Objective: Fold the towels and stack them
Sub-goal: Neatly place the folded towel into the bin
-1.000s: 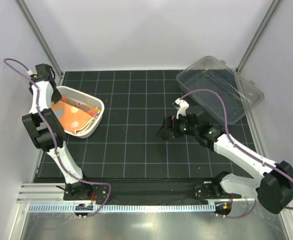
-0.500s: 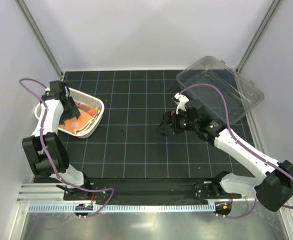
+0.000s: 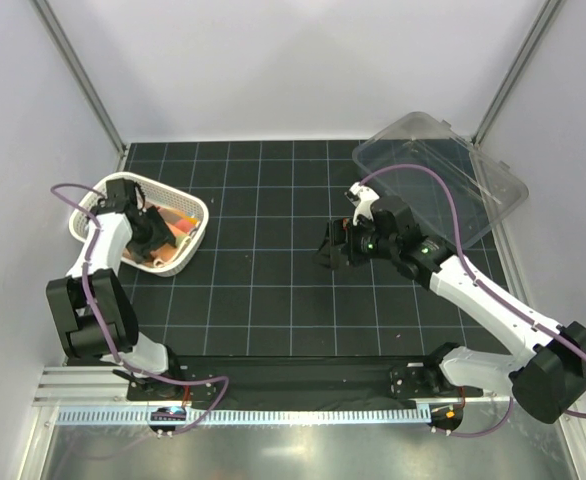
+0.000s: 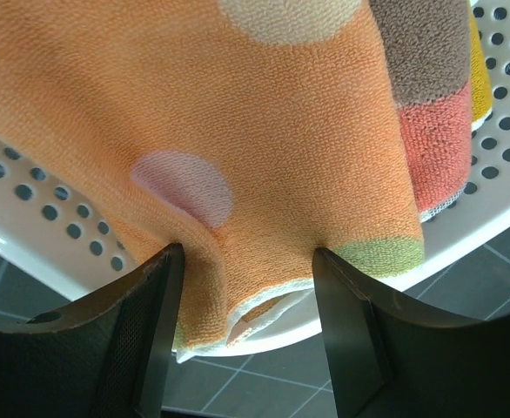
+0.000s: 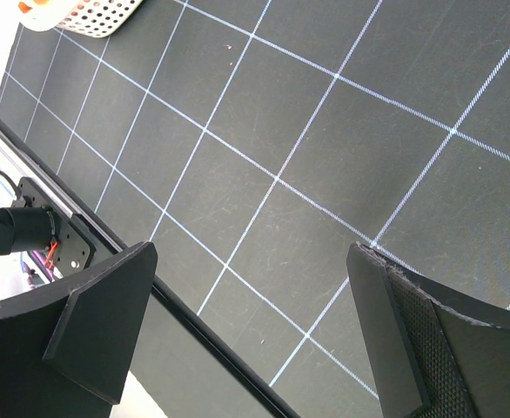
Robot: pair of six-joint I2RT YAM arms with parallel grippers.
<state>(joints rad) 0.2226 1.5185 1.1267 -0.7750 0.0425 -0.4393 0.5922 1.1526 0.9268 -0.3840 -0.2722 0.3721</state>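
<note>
Pickup of a first towel is the step in hand, as I judge it; nothing is folded or stacked on the counter.

From the top view, the towels all lie in the white basket at the 9 o'clock side of the counter. The left end effector is down inside the basket, upon them. The right end effector hangs near the middle, over bare counter, well apart from the basket. A clear bin sits at about 2 o'clock, and no towel is in it.

In the left wrist view, the orange spotted towel fills most of the picture and lies against the inside of the rim of the basket. The left end effector is spread, one finger on each side of a fold of this towel. The tips seem to touch the cloth, but they do not pinch it. A towel with brown and red-orange patches lies just beside it toward 1 o'clock.

In the right wrist view, the right end effector is also spread wide and holds nothing. Only gridded counter is between its fingers, and a corner of the basket shows far off at 11 o'clock.

The next move, I think, calls for the left fingers to press together on the fold. Then they must lift it free of the rim, so that only the one towel comes and the light basket is not dragged along.
</note>
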